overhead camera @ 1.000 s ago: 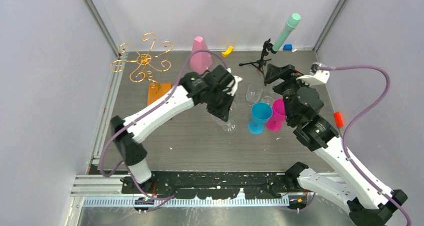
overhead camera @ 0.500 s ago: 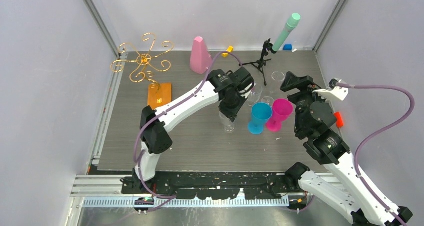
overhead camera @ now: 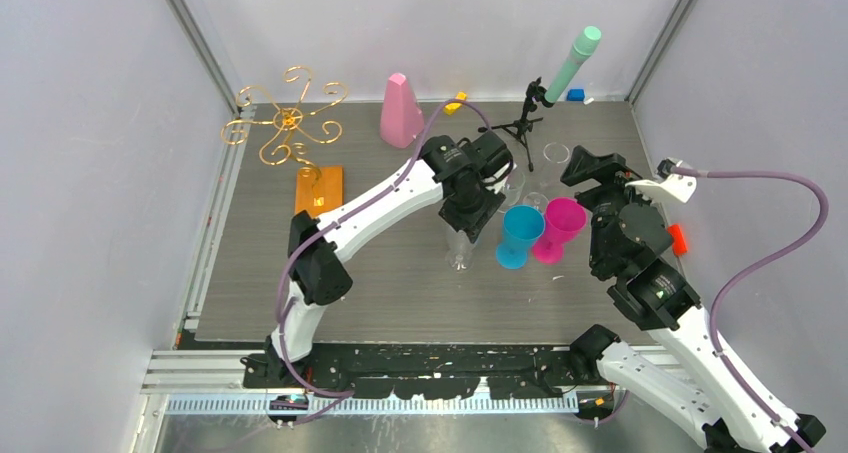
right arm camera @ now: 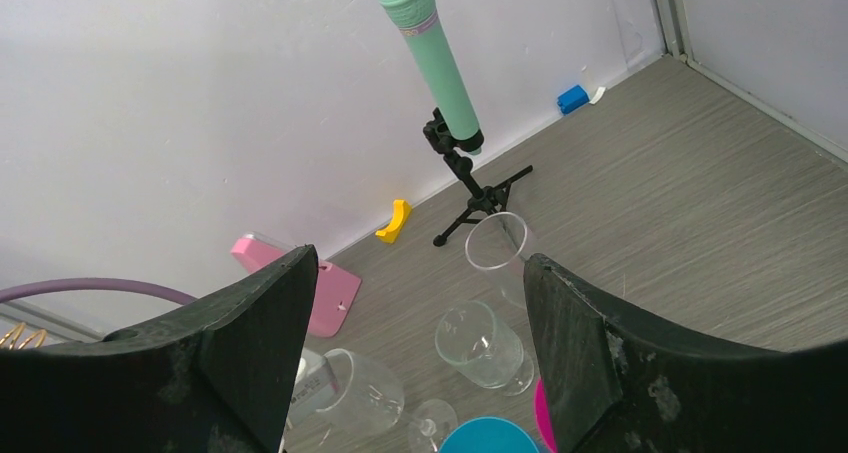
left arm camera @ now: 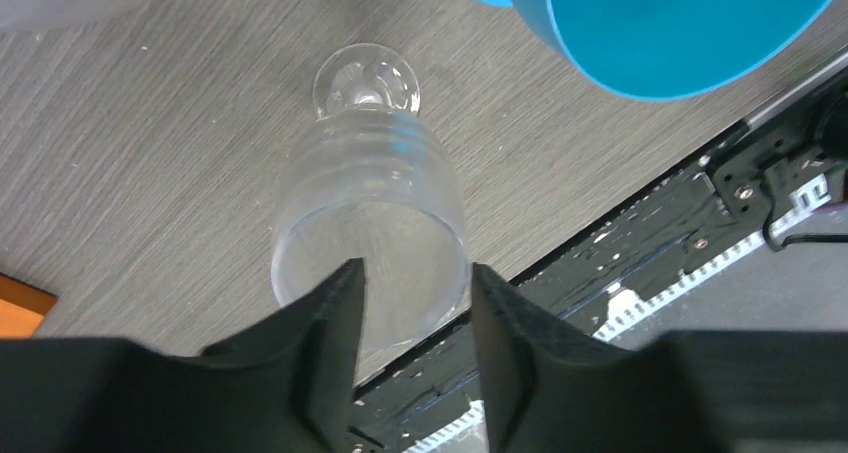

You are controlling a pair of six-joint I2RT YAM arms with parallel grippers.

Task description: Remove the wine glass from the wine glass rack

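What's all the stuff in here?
rack: one, gold wire on a wooden base, back left.
pointy block: one, pink, back middle.
tripod: one, black, holding a mint-green tube, back.
small blocks: two, yellow and blue, back wall.
cups: two, blue and pink, middle.
wine glass: one, clear, left of the blue cup.
other glasses: three, clear, near tripod and cups.
small piece: one, red-orange, right edge.
left arm: one, white and black, jaws open above the wine glass.
right arm: one, white and black, jaws open, empty.
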